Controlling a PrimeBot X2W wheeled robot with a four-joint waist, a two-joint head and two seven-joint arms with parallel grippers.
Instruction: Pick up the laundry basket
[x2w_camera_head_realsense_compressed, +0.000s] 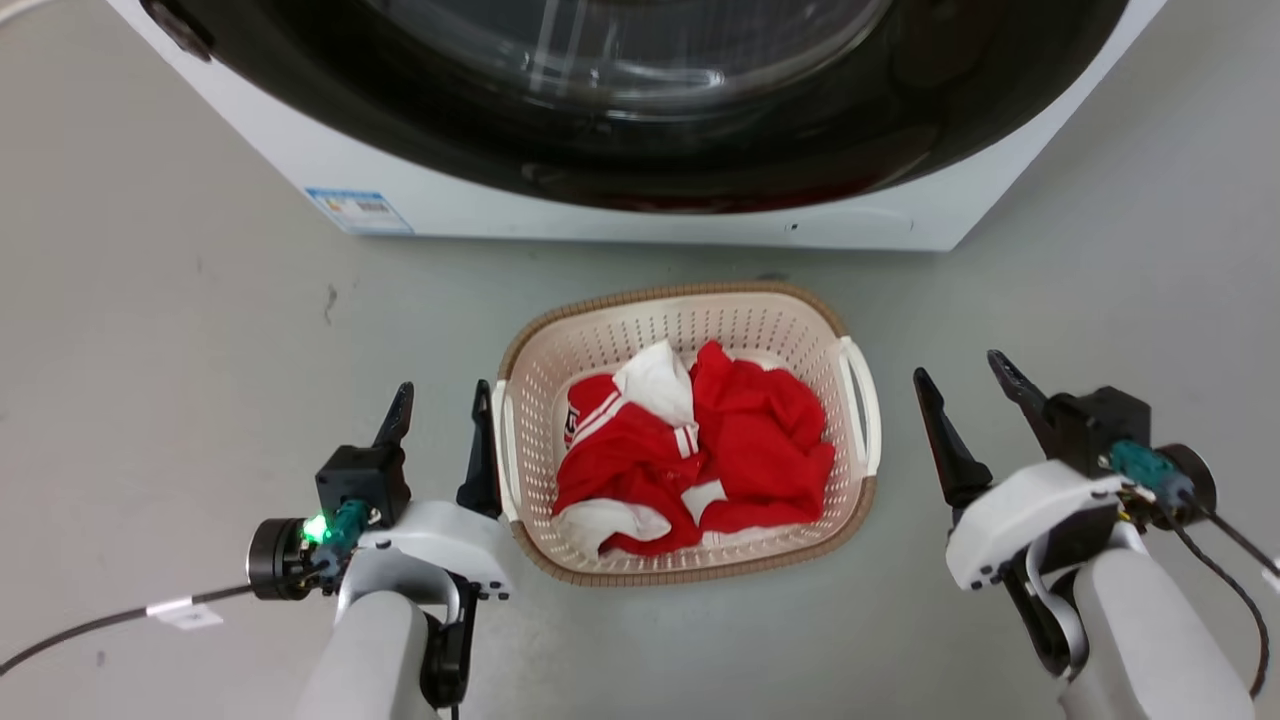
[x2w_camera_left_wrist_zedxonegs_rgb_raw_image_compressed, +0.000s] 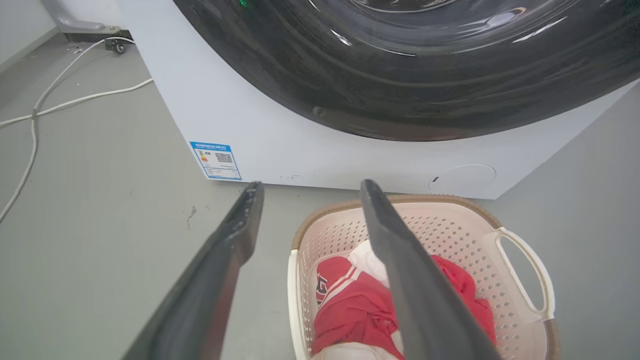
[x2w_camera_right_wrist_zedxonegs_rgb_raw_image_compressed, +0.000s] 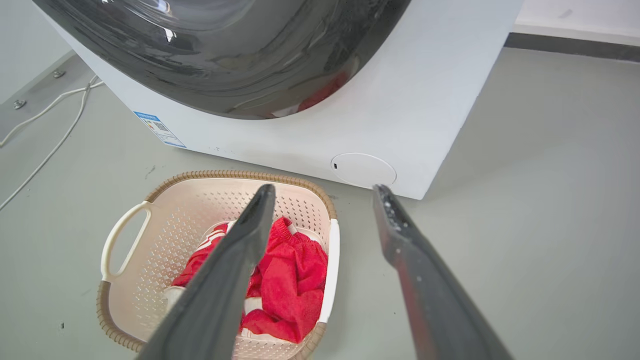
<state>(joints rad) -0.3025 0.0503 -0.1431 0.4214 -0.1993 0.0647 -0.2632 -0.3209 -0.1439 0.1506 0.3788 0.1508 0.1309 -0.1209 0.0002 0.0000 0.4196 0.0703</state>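
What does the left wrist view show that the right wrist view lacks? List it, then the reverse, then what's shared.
Left wrist view: the open left claw and a small wheel beyond the washing machine. Right wrist view: the open right claw, a dark baseboard and a red reflection in the door. Shared: the washing machine, its blue label, the laundry basket, red clothes, a white cable.

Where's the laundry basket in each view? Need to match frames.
Head view: basket at centre, on the floor before the washing machine.
Left wrist view: basket at lower right.
Right wrist view: basket at lower left.
Shared landmark: blue label on the washing machine's lower front corner.
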